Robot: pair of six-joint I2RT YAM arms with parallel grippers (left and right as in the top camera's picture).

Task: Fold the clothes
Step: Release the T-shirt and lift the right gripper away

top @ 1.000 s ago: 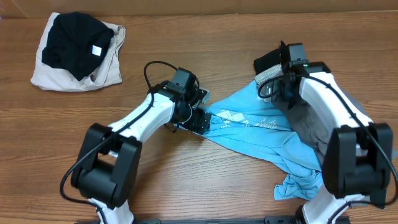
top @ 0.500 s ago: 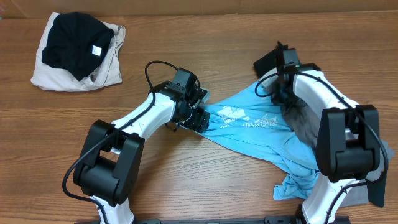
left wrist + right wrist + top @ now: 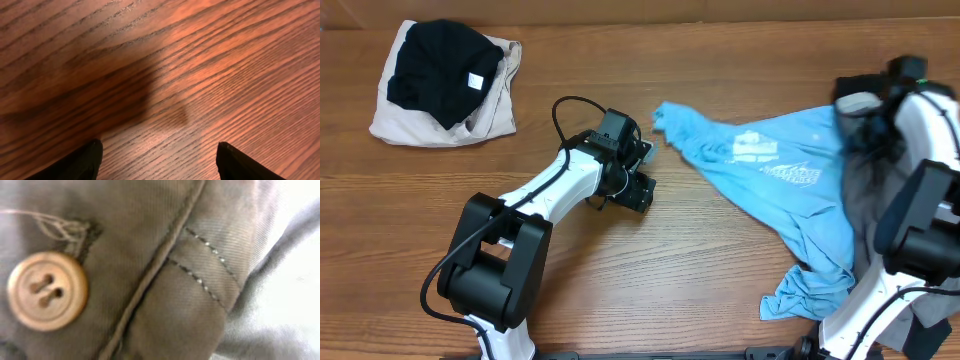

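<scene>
Overhead: the sky-blue short-sleeved cloth T-shirt with white printed lettering lies rumpled on the brown wooden table, right of centre. It runs from a bunched end near the middle of the table to a heap at the near right edge. A dark grey cloth garment drapes over its right side, against your right arm.

Left gripper: overhead puts it over bare wood just left of the T-shirt, not touching it. The left wrist view adds what overhead cannot. The two black fingertips stand wide apart with only wood grain between them, so nothing is held.

Right gripper: overhead shows it sunk in cloth at the T-shirt's far right corner, jaws hidden. The right wrist view shows no fingers either. It shows only grey-brown twill cloth up against the lens, with a stitched seam and a round tan button. The jaws are closed, and they pinch the dark grey garment.

Far left, overhead only: a black cloth garment lies on a beige cloth garment, well apart from both arms.
</scene>
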